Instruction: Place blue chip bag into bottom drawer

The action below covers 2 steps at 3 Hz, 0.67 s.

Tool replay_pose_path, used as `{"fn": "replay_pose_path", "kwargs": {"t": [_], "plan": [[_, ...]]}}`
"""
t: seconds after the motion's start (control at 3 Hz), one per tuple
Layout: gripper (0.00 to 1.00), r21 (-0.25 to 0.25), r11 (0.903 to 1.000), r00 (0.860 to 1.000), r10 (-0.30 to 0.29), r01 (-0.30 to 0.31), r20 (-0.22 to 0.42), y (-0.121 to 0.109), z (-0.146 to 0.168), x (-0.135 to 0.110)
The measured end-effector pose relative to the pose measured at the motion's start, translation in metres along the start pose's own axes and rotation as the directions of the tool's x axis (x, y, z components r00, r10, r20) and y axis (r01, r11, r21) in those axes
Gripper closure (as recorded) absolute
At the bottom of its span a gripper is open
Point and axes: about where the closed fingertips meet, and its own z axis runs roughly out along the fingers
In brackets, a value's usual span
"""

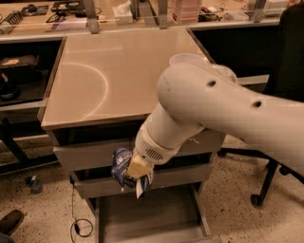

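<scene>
Camera view: a blue chip bag [121, 166], dark navy crinkled foil with white print and a pale corner at its lower end, hangs pinched in the gripper [138, 169] of a white robot arm [218, 109] at the front of a grey-beige cabinet [123, 71]. The pincer is clamped on the bag, one yellowish finger [140, 167] pressed into the crumpled foil. The bag hangs in front of the cabinet's top and middle drawers, above the bottom drawer [156, 216], which stands pulled out from the cabinet's foot as a shallow tray with a flat floor and thin side rails. The bag is not touching that tray.

The cabinet's top is a smooth tan sheet bearing a faint curved mark [102, 88], and the arm's thick upper link crosses over its right corner. A speckled floor [42, 204] surrounds the cabinet. To the cabinet's right stands a black office chair [268, 182] on castors; to its lower left lie a dark shoe [10, 221] and a looped cable [81, 227]. Behind the cabinet runs a cluttered workbench [47, 26] with a tissue box [124, 13].

The bag's long axis runs close to upright, leaning slightly: its navy top toward the cabinet's left side, its pale tip pointing down at the open tray.
</scene>
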Motion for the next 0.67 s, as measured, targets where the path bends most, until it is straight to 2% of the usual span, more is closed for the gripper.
{"fn": "replay_pose_path", "kwargs": {"t": [0.33,0.67], "plan": [[1.00,-0.021,0.9930,0.993,0.116,-0.116,0.003,0.0019,0.0410,0.0401],[1.00,-0.026,0.9922,0.993,0.122,-0.122,0.000,0.0030,0.0452,0.0421]]}}
